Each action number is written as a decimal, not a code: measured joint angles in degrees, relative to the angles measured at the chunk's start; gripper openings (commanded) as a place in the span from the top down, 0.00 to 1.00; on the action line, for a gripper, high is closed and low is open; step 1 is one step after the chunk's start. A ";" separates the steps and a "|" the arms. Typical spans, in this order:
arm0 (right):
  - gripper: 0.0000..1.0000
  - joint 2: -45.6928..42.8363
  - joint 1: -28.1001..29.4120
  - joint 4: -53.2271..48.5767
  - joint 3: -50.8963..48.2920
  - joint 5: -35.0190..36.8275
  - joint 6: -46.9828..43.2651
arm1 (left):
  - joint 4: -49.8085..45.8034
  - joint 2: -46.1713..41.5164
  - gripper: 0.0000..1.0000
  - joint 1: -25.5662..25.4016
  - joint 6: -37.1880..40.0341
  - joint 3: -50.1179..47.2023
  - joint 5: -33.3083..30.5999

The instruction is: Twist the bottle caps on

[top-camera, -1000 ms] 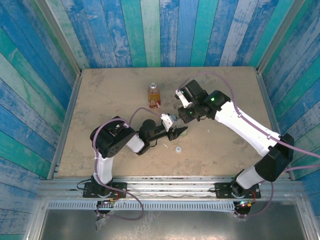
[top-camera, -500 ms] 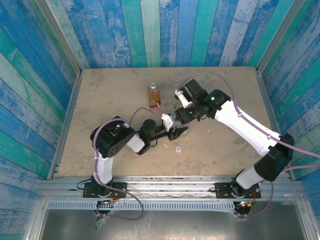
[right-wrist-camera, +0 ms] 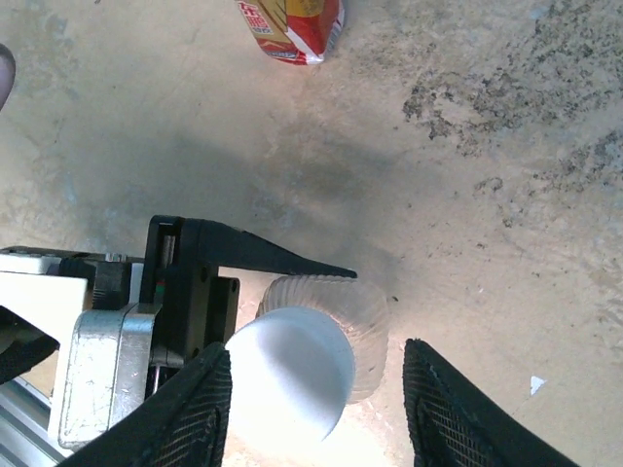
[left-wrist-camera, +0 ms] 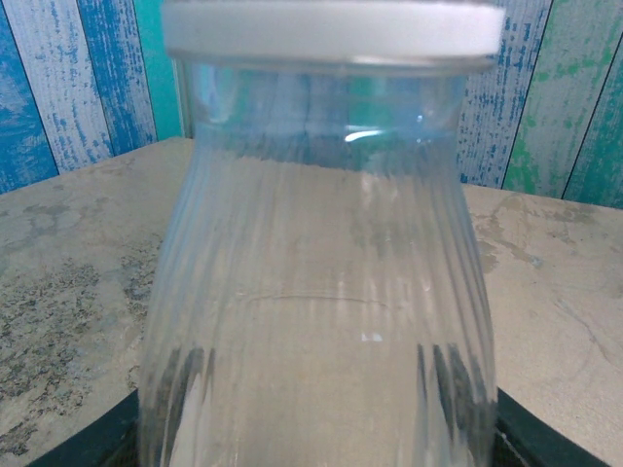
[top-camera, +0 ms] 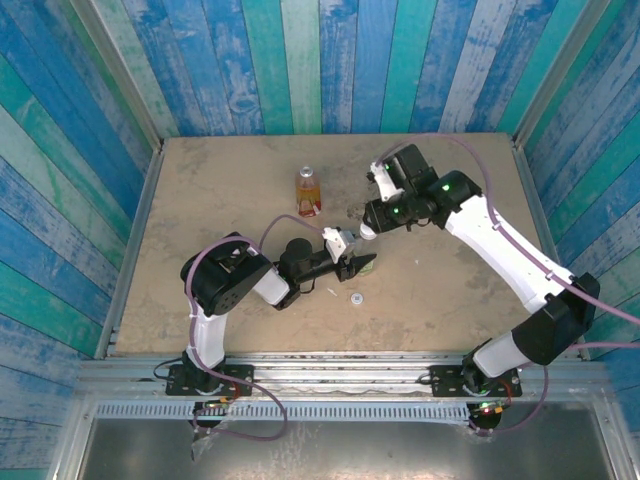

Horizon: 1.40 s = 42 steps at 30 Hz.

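- The worktop carries a job that looks less than half done. One of the two bottles is being capped, and the other stands apart with no claw near it.
- The left claw is clamped on the body of the pale bottle. It holds the bottle upright near the middle of the worktop, and its dark fingers show at both lower corners of the left wrist view.
- The right claw hangs over the neck of that bottle with its fingers apart on either side of the top. One finger is close against the rim, and there is a clear gap at the other.
- The amber bottle stands alone toward the far side. From above its mouth appears bare, though the neck is too small to be sure.
- A white cap sits level on the pale bottle's neck. Whether it is screwed tight cannot be told, and it probably needs more turning.
- A second cap lies loose on the worktop, just nearer the arm bases than the held bottle. It has yet to be picked up and screwed on, presumably onto the amber bottle.
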 measured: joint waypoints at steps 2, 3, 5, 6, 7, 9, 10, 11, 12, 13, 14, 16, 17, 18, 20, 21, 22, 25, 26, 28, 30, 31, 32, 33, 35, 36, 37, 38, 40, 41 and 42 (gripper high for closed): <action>0.62 0.00 0.00 0.31 -0.66 -0.85 0.24 | 0.00 0.00 0.45 0.02 0.00 0.00 -0.02; 0.64 0.00 0.00 0.44 -1.03 -1.38 0.26 | 0.00 0.00 0.45 0.00 0.00 0.00 -0.02; 0.69 0.00 0.02 0.68 -1.81 -1.86 0.26 | 0.00 0.00 0.45 0.02 0.00 0.00 -0.02; 0.71 0.00 0.00 0.92 -2.23 -2.05 0.31 | -0.04 0.00 0.45 0.02 0.00 0.00 -0.02; 0.72 -0.07 0.00 1.31 -2.36 -2.14 0.42 | -0.07 0.02 0.45 0.02 -0.04 0.00 -0.07; 0.74 -0.61 -0.22 2.23 -3.21 -2.19 0.66 | -0.02 0.11 0.45 0.04 -0.24 0.04 -0.04; 0.75 -0.96 -0.28 2.56 -3.63 -2.21 0.70 | 0.02 0.13 0.46 0.04 -0.31 0.04 0.00; 0.77 -1.49 -0.35 3.04 -4.31 -2.19 0.79 | 0.09 0.17 0.46 0.04 -0.33 0.07 0.04; 0.78 -2.03 -0.35 3.48 -4.94 -2.08 0.90 | 0.13 0.26 0.46 0.02 -0.46 0.13 0.24; 0.78 -2.45 -0.35 3.76 -5.40 -2.03 0.92 | 0.13 0.37 0.46 0.00 -0.52 0.22 0.46; 0.79 -2.97 -0.39 4.13 -5.97 -1.90 1.07 | 0.13 0.50 0.46 0.00 -0.68 0.39 0.74; 0.79 -3.91 -0.52 4.76 -7.08 -1.81 1.33 | 0.09 0.68 0.48 0.00 -0.87 0.74 1.18; 0.79 -4.50 -0.63 5.31 -7.82 -1.88 1.57 | 0.07 0.79 0.49 -0.07 -0.92 0.87 1.31; 0.78 -5.14 -0.76 5.92 -8.61 -2.05 1.99 | -0.02 0.85 0.49 -0.11 -0.94 0.98 1.33; 0.76 -6.38 -0.94 6.91 -10.14 -2.54 2.84 | -0.26 0.87 0.50 -0.15 -1.05 1.18 1.31; 0.75 -7.23 -1.03 7.17 -11.08 -2.97 3.26 | -0.42 0.87 0.50 -0.15 -1.16 1.27 1.27; 0.74 -8.00 -1.03 7.23 -11.89 -3.43 3.76 | -0.57 0.87 0.49 -0.15 -1.31 1.36 1.16; 0.74 -10.45 -0.61 7.08 -14.19 -6.60 5.27 | -1.38 0.87 0.49 -0.17 -1.75 2.03 0.85; 0.74 -10.95 -0.46 7.06 -14.47 -7.43 5.62 | -1.73 0.87 0.49 -0.22 -1.75 2.25 0.85; 0.69 -11.47 -0.24 7.15 -14.49 -7.98 6.05 | -1.92 0.87 0.48 -0.28 -1.66 2.40 0.87; 0.65 -11.89 -0.90 7.15 -14.49 -7.96 6.32 | -1.99 0.87 0.48 -0.28 -1.46 2.40 0.90; 0.64 -11.96 -1.42 7.15 -14.43 -7.80 6.40 | -1.99 0.87 0.48 -0.28 -1.40 2.40 0.92; 0.62 -11.91 -2.01 7.17 -14.32 -7.72 6.43 | -1.97 0.87 0.48 -0.31 -1.27 2.40 0.96; 0.62 -11.67 -2.62 7.17 -14.05 -7.61 6.40 | -1.97 0.87 0.48 -0.33 -1.25 2.40 1.05; 0.62 -10.84 -3.63 7.21 -13.14 -7.56 6.32 | -1.97 0.87 0.48 -0.33 -1.11 2.40 1.11; 0.62 -10.10 -4.15 7.23 -12.44 -7.58 6.19 | -1.97 0.87 0.48 -0.33 -1.09 2.40 1.14; 0.62 -9.33 -4.59 7.30 -11.76 -7.65 6.05 | -1.95 0.87 0.48 -0.33 -1.07 2.40 1.16; 0.63 -8.57 -4.98 7.50 -11.15 -7.82 5.92 | -1.97 0.87 0.48 -0.33 -1.07 2.40 1.18; 0.65 -6.78 -5.70 7.89 -10.10 -8.22 5.35 | -1.92 0.87 0.48 -0.33 -1.07 2.40 1.25; 0.66 -5.88 -5.95 8.13 -9.73 -8.55 5.05 | -1.92 0.87 0.48 -0.33 -1.07 2.40 1.25; 0.68 -5.11 -6.10 8.35 -9.55 -9.01 4.79 | -1.90 0.87 0.48 -0.33 -1.07 2.38 1.25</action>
